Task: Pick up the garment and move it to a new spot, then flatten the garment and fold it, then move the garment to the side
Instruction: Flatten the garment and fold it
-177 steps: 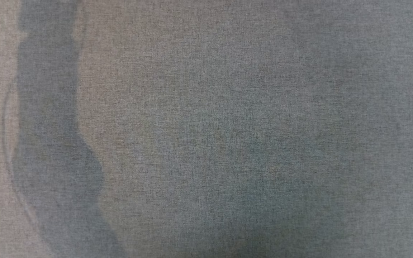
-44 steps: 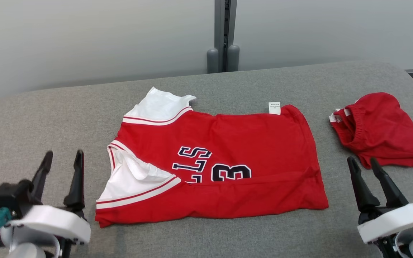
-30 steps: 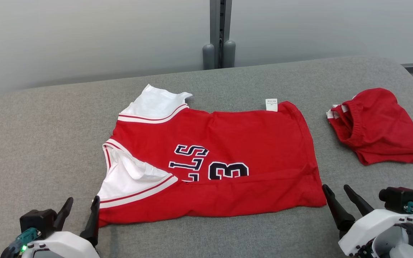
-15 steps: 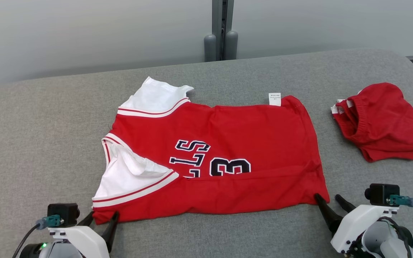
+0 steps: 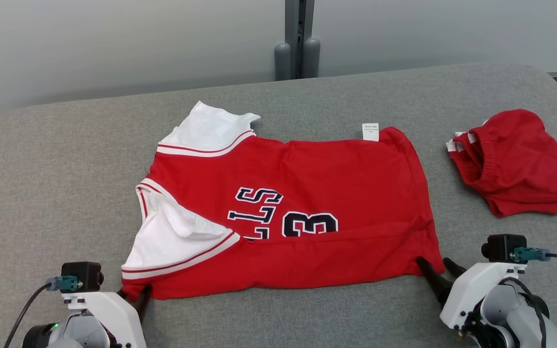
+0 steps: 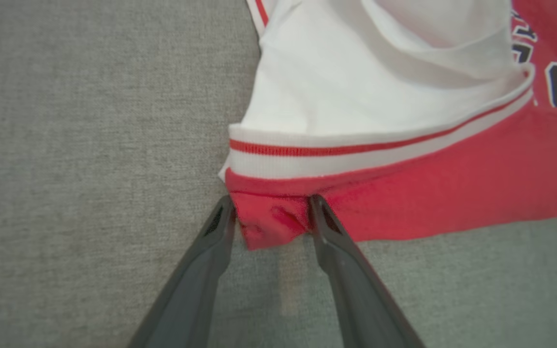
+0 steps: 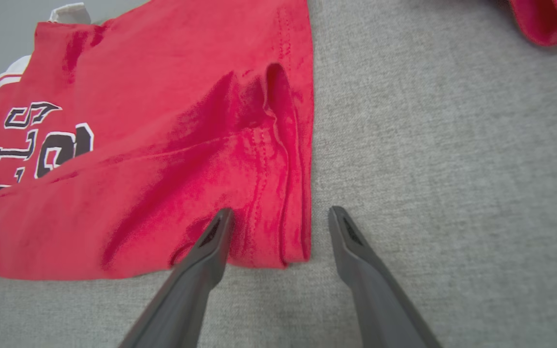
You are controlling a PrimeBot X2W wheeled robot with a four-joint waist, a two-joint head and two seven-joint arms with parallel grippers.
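Observation:
A red garment [image 5: 307, 193] with white sleeves and dark lettering lies spread on the grey padded surface [image 5: 56, 169]. My left gripper [image 5: 135, 292] sits at its near left corner. In the left wrist view my left gripper [image 6: 270, 205] has its jaws apart on either side of the puckered red corner of the garment [image 6: 428, 174]. My right gripper [image 5: 434, 263] is at the near right corner. In the right wrist view my right gripper [image 7: 281, 212] is open, one finger on the red garment [image 7: 162, 169], the other on bare grey beyond the hem.
A second red piece of clothing [image 5: 515, 159] lies crumpled at the right of the surface, apart from the garment; its edge shows again [image 7: 544, 19]. A grey post [image 5: 298, 48] stands behind the far edge against a pale wall.
Both grippers have come forward and low to the garment's near corners. The left jaws have opened and are now closing around the red corner, which now puckers. The head view has changed a lot.

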